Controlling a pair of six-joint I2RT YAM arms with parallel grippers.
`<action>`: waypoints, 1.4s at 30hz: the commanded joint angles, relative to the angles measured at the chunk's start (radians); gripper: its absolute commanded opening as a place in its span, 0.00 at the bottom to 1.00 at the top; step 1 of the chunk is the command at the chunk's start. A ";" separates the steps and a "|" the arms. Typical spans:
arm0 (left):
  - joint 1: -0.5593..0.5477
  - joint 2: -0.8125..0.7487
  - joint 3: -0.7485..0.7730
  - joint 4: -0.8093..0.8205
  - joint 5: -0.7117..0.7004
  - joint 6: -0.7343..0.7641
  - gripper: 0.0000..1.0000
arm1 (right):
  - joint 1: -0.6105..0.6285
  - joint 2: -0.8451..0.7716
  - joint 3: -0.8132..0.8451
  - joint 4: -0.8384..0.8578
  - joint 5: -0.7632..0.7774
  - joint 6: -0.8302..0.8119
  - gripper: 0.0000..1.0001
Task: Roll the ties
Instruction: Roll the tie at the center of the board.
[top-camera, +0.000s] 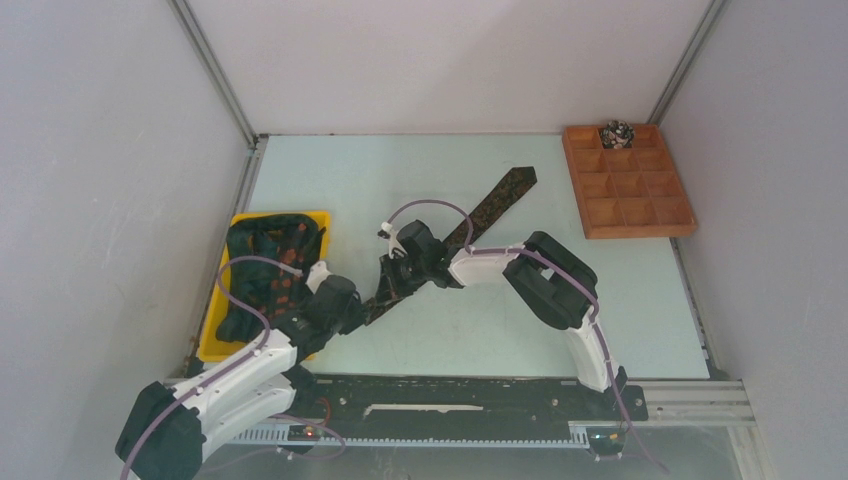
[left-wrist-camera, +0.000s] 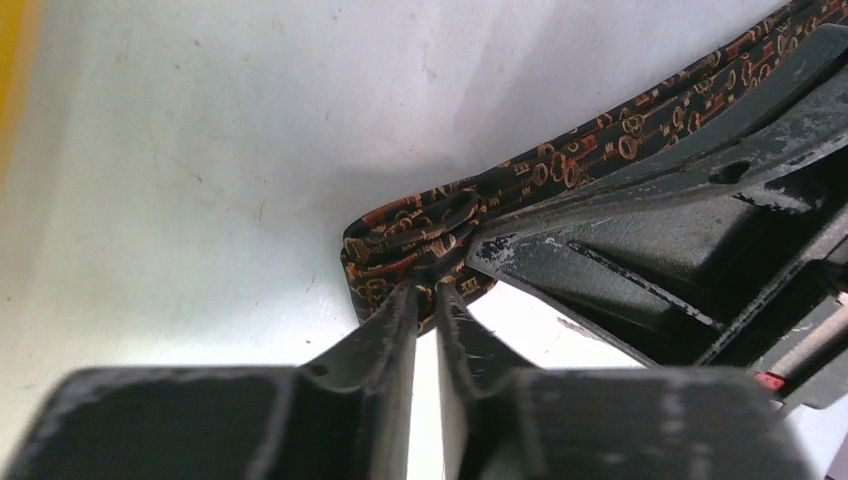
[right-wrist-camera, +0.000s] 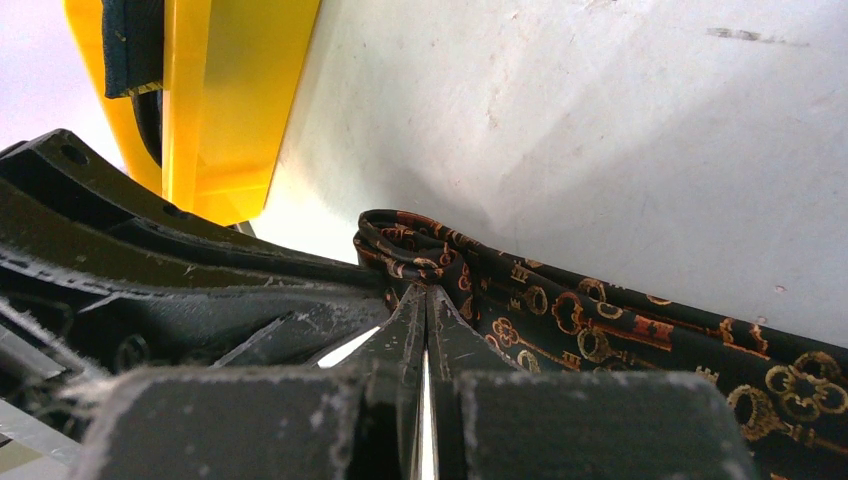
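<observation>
I saw one long tie (top-camera: 495, 200) stretched flat on the worktop (top-camera: 620, 310), running diagonally from the far right toward the near left. It was dark, almost black, printed with small orange-brown keys. Its broad end lay at the far right, and its narrow near end was curled over itself into a small, loose first turn. A coiled tie (top-camera: 617, 132), tight and speckled, sat in a far-row compartment of the wooden tray (top-camera: 640, 232). A heap of ties (top-camera: 268, 265), dark with orange flecks, lay crumpled in the yellow bin (top-camera: 213, 345) at the left.
</observation>
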 joint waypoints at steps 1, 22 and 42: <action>-0.006 -0.047 0.033 -0.086 -0.015 0.017 0.37 | -0.011 0.033 0.028 -0.023 0.023 -0.035 0.00; -0.002 -0.125 -0.053 -0.046 -0.067 -0.083 0.60 | -0.020 0.027 -0.004 -0.014 0.007 -0.053 0.00; 0.037 -0.102 -0.103 0.072 -0.046 -0.145 0.60 | -0.039 0.026 -0.039 0.031 -0.015 -0.047 0.00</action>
